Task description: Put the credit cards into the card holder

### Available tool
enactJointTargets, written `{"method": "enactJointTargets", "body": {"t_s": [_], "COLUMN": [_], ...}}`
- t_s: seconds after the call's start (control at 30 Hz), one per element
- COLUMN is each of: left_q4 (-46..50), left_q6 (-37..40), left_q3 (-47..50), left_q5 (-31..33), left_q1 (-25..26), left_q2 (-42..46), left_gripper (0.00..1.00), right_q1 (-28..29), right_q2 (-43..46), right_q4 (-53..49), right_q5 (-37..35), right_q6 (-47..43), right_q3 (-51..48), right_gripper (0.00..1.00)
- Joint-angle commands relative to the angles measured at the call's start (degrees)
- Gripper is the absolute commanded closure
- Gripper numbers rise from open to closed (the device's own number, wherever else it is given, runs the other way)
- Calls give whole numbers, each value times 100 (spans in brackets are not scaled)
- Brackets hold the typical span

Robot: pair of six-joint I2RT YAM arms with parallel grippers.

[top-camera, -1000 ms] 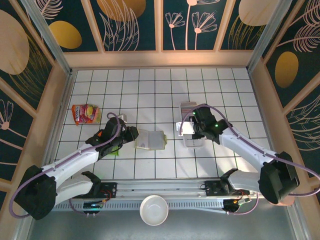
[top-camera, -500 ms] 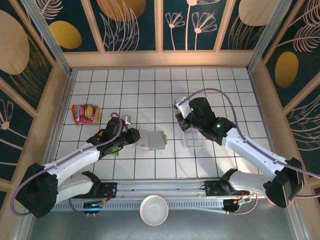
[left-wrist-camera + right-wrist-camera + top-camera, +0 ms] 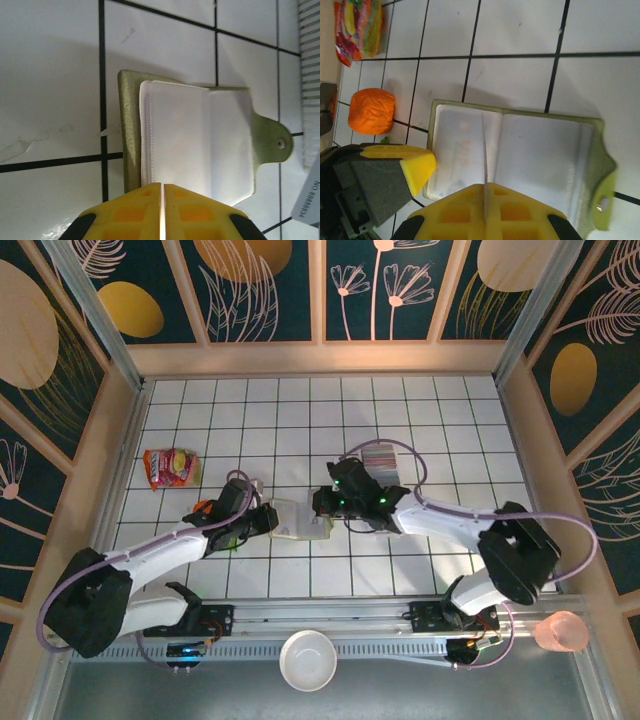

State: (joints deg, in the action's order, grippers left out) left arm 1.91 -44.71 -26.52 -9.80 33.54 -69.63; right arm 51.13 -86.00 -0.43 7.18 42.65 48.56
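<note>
You had the right claw (image 3: 484, 192) shut on one thin, stiff, slippery credit card (image 3: 484, 145), held by its edge over the soft open card holder (image 3: 540, 150), while the left claw (image 3: 162, 189) pinched the holder's near edge down on the tiles (image 3: 520, 30)

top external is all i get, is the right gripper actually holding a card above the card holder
observer: Yes. In the right wrist view the right gripper is shut on a credit card, seen edge-on.
operator: where is it over the card holder
observer: Over the open card holder, near its middle, on the half nearer the snap tab. I can't tell if it touches.
operator: and the left gripper
observer: In the left wrist view the left gripper has its jaws closed at one edge of the card holder, apparently pinching it.
</note>
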Motion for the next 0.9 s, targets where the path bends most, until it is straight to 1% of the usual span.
{"method": "enactJointTargets", "body": {"t_s": [0.0, 0.07, 0.23, 0.53, 0.87], "left_q4": [-158, -165, -238, -393, -350], "left_q6": [92, 98, 112, 175, 199], "left_q3": [126, 198, 327, 358, 394], "left_q5": [219, 325, 434, 383, 447], "left_q1": [15, 16, 18, 20, 21], "left_q2": [-60, -68, -161, -519, -514], "left_gripper": [91, 91, 92, 94, 95], "right_q1": [90, 98, 127, 125, 125], "right_q2": [-337, -536, -829, -1029, -1172], "right_q4": [343, 394, 443, 424, 714], "right_q5": [38, 150, 149, 125, 265], "right_q6": [387, 417, 515, 612, 752], "right_q3": [337, 378, 448, 453, 444], "right_gripper": [100, 100, 100, 100, 100]}}
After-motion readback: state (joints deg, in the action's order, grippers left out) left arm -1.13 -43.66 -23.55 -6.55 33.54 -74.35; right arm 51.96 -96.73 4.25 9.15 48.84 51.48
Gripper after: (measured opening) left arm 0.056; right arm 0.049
